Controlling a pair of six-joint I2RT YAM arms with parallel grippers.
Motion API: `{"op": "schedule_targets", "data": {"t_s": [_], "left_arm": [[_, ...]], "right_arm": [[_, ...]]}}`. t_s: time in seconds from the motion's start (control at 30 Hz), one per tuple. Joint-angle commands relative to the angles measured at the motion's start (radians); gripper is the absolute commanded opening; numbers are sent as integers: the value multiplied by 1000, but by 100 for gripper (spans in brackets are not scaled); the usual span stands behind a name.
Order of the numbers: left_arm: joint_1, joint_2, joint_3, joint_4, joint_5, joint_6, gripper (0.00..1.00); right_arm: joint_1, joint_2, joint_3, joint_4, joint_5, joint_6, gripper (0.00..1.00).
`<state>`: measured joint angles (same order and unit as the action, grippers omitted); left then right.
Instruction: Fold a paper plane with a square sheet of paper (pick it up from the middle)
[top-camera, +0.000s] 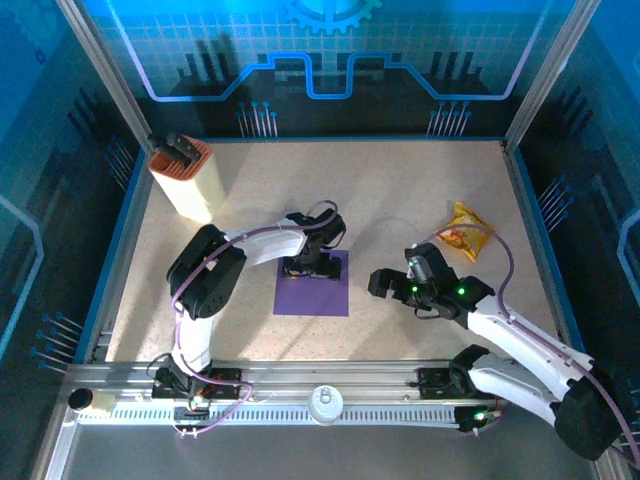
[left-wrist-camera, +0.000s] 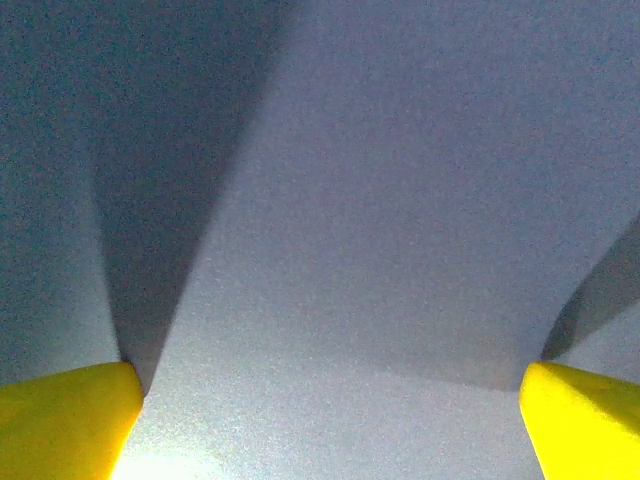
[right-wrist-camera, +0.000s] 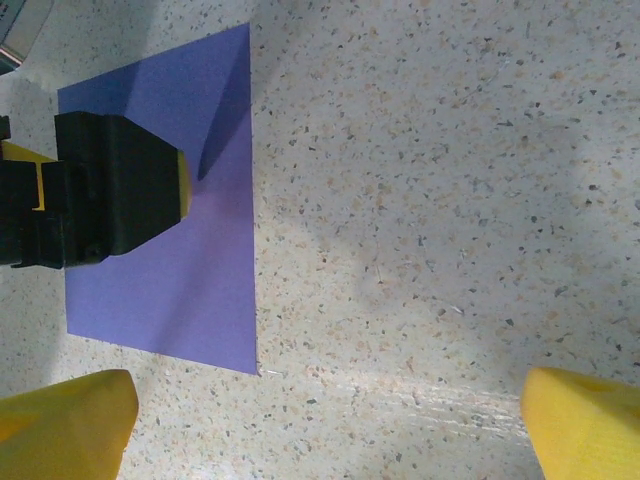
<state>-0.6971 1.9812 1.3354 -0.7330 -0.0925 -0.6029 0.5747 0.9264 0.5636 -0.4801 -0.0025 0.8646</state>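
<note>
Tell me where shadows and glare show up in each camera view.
Top external: blue light tints the walls. Left wrist: the purple sheet looks grainy, with dark shadows above the yellow fingertips and glare bottom-left. Right wrist: sharp, the left gripper shadowing the sheet.

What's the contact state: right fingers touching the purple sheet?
Apart. The top view shows bare table between the right gripper and the square sheet of paper.

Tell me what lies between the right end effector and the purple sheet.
Bare speckled tabletop separates right end effector from purple sheet; top external, right wrist views.
</note>
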Motion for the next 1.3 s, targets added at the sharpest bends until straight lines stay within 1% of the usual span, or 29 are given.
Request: {"op": "schedule_targets", "data": {"t_s": [0.0,0.33,0.73,0.93,1.03,1.27], "left_arm": [[-7,37,-54,10,19,-22,100],[-11,38,-58,8,13,-31,100],[-16,-45,6,-49,-38,-55,100],[-18,-62,-10,-56,-50,-64,100],[-18,-67,-34,-34,-38,-67,100],[-17,-43,-56,-22,-45,-72,100]], "right_arm": [[-8,-24,-21,-32,16,19,99],[-9,-52,-33,-49,33,25,99],[-10,-49,-26,-49,34,22,99],[-10,-43,-26,-48,29,23,99],[-10,-42,-31,-46,25,26,99],[-10,-41,-41,-40,18,36,99]]}}
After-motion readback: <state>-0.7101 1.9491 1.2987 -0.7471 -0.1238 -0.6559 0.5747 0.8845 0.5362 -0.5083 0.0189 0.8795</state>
